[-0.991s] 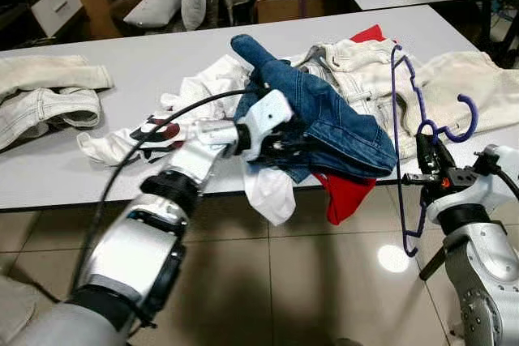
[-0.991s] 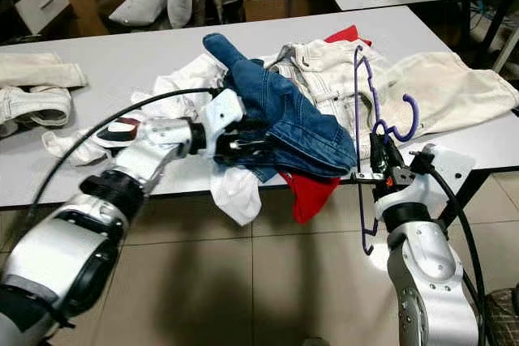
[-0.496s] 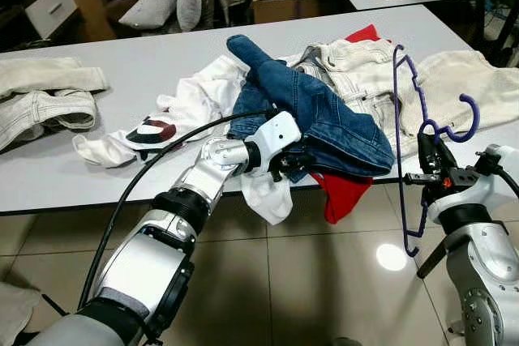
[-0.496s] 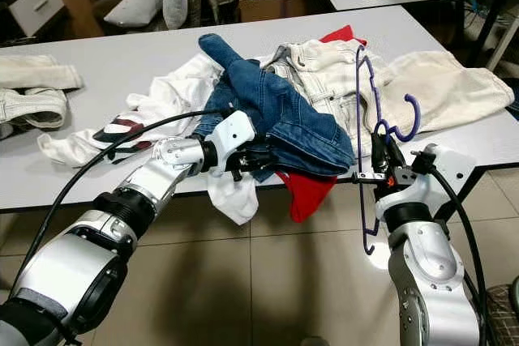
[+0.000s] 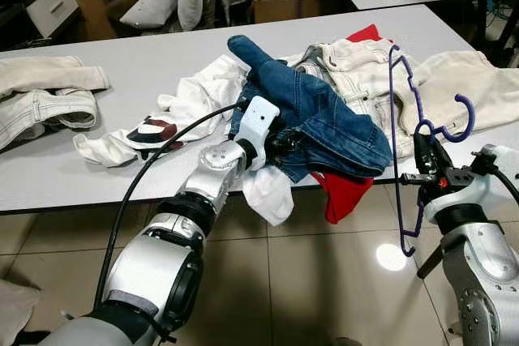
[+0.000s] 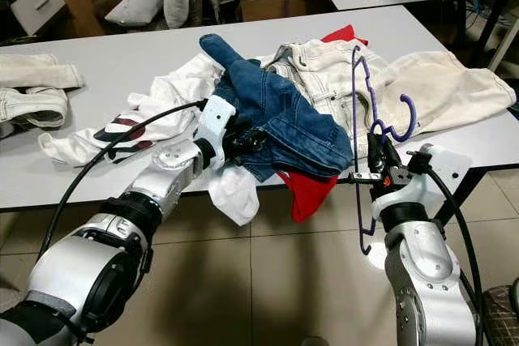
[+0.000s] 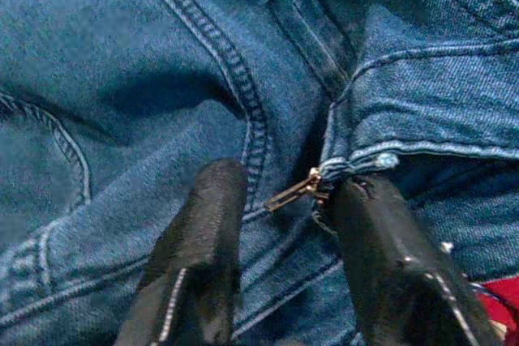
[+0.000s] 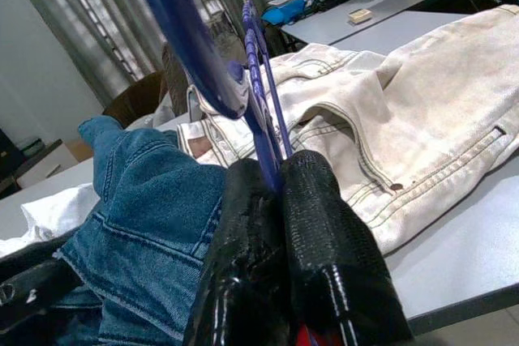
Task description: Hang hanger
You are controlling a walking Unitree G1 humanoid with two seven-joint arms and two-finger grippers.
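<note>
A purple wire hanger (image 8: 188, 38) stands upright off the table's front right edge, with my right gripper (image 5: 426, 155) shut on its neck below the hook. Blue jeans (image 5: 324, 111) lie crumpled on top of the clothes pile in the middle of the grey table (image 5: 122, 70). My left gripper (image 5: 280, 145) is pressed into the jeans near the front edge. In the left wrist view its fingers (image 7: 207, 224) are open, straddling the zipper pull at the fly.
A cream denim garment (image 5: 365, 70) and a red cloth (image 5: 345, 192) lie under the jeans, the red one hanging over the edge. A white printed shirt (image 5: 195, 99) lies to the left, and more cream clothes (image 5: 49, 95) at the far left. Tiled floor lies below.
My left gripper has shifted a little and sunk slightly at the jeans and turned its wrist. The right gripper still holds the hanger in about the same place.
</note>
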